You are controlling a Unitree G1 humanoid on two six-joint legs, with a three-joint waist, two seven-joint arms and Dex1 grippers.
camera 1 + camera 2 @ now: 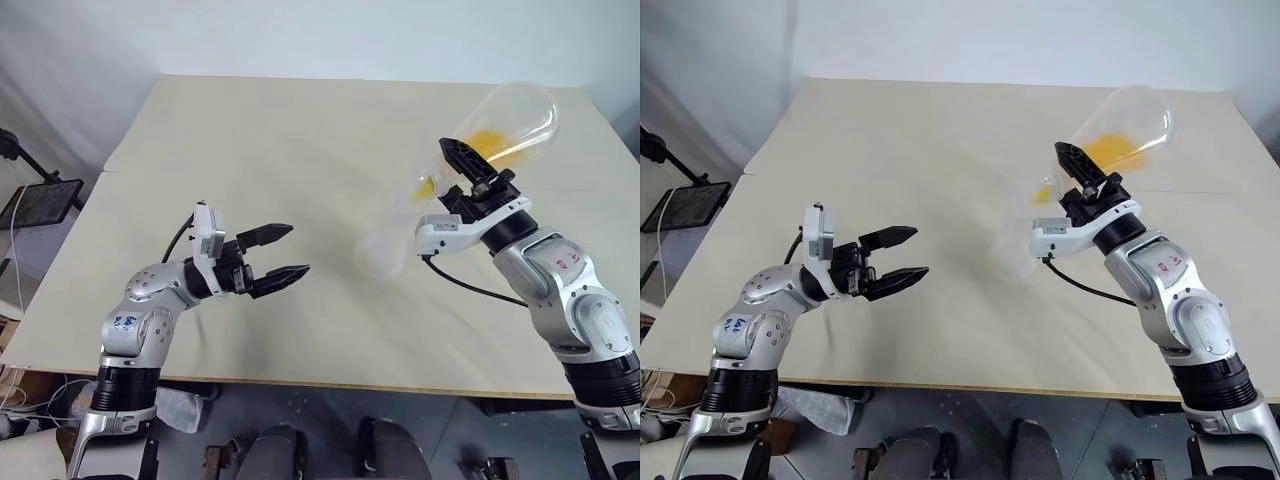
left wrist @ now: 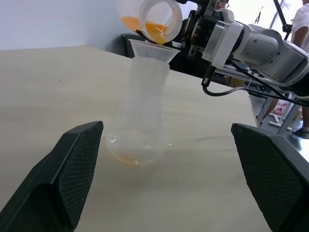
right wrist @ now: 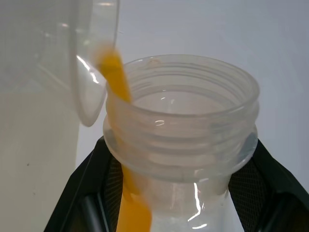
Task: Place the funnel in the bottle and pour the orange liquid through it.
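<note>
The bottle (image 2: pixel 140 116) stands clear and upright on the counter (image 1: pixel 300 140), a thin orange pool at its base, the see-through funnel (image 2: pixel 152 48) seated in its neck. Tipped just above the funnel, the flask (image 1: pixel 505 125) sends orange liquid (image 2: pixel 155 33) off its lip. Right hand (image 1: pixel 470 165) is clamped on the flask's neck; left hand (image 1: pixel 285 252), beside the bottle, gapes wide and empty

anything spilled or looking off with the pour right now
No spill shows. The right gripper tips the flask, and orange liquid runs from its mouth into the funnel seated in the bottle, where some pools. The table looks dry.
</note>
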